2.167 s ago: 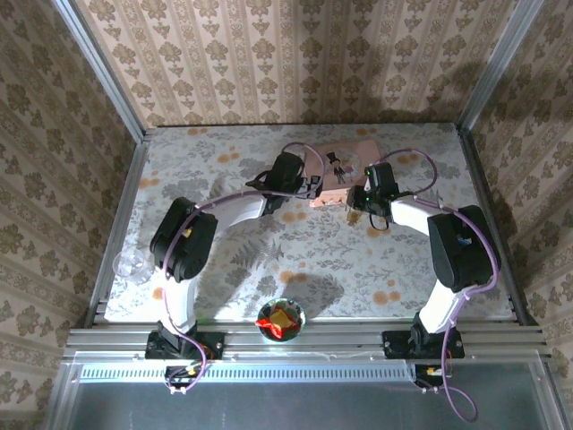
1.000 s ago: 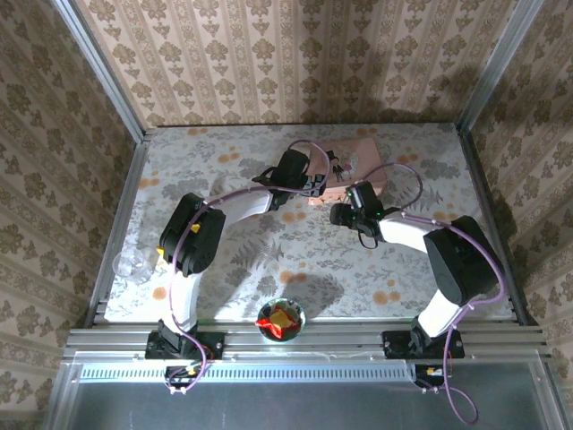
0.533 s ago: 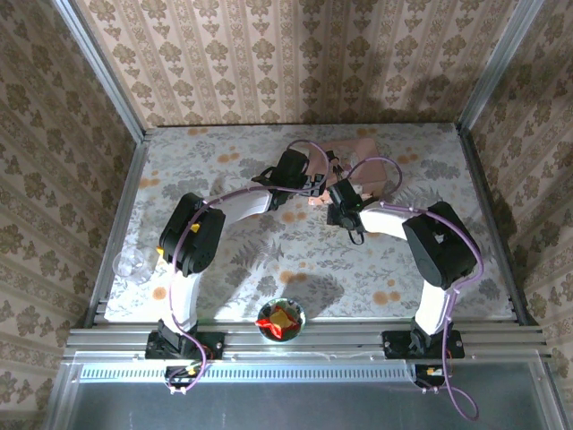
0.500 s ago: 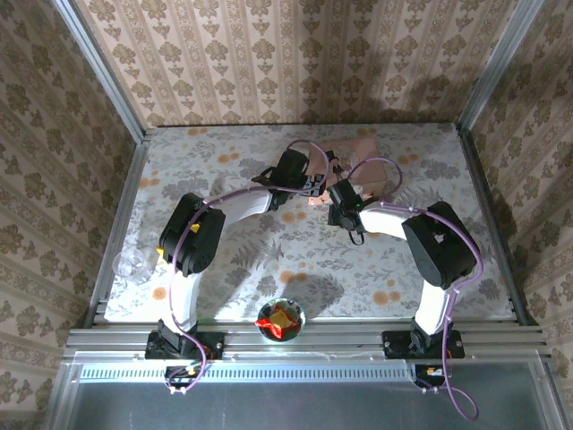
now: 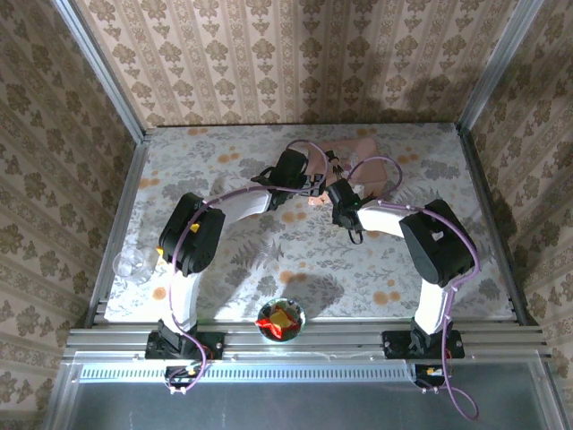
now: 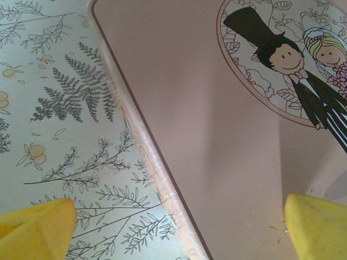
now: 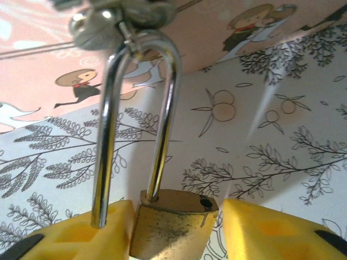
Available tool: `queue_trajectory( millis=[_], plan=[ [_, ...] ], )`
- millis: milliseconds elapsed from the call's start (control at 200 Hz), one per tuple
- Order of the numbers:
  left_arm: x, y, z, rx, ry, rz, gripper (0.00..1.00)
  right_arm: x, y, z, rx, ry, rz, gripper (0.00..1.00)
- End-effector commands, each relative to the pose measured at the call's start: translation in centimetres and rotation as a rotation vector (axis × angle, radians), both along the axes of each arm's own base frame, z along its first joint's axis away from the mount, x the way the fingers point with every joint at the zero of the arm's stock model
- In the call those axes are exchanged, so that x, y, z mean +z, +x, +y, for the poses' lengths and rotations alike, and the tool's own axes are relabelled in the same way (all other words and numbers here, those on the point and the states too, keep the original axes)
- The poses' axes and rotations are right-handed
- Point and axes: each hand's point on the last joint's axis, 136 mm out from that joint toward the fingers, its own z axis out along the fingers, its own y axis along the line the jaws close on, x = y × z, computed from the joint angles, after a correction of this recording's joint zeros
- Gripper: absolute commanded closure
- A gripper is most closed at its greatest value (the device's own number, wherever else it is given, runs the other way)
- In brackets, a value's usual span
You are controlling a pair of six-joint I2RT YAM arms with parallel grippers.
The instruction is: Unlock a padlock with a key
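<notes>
a: where's the padlock [image 7: 172,219]?
b: on the flowered tablecloth [image 7: 271,151], just beside the pink tin [image 7: 200,38], between the right gripper's [image 7: 176,234] yellow pads. one leg of its shackle [image 7: 135,108] sits in the brass body and the other hangs free outside it.
a: gripped?
b: not clamped that i can see. one pad touches the body, and a sliver of cloth shows at the other.
a: and the left gripper [image 6: 179,227]?
b: spread wide, holding nothing, over the tin's edge.
</notes>
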Motion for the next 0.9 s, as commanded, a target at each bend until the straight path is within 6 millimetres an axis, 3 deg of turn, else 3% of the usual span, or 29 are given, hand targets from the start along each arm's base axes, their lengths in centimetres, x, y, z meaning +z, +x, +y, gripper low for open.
queue_trajectory(
  millis=[0,360,590,895],
  plan=[
    [-3.0,-1.6,1.8,0.008,0.072,0.094,0.01,-1.4,0.1,0.4,-0.014,0.027,0.021,0.63],
    [-3.1,-2.1,1.8,0.010,0.059,0.094,0.01,0.2,0.3,0.0,-0.041,0.120,-0.030,1.00],
    [-2.9,-2.7,1.6,0.016,0.035,0.090,0.01,1.2,0.3,-0.3,-0.041,0.162,-0.050,1.00],
    [-3.1,-3.3,1.2,0.011,0.026,0.103,0.01,2.7,0.1,-1.3,-0.015,0.087,-0.065,1.00]
  ],
)
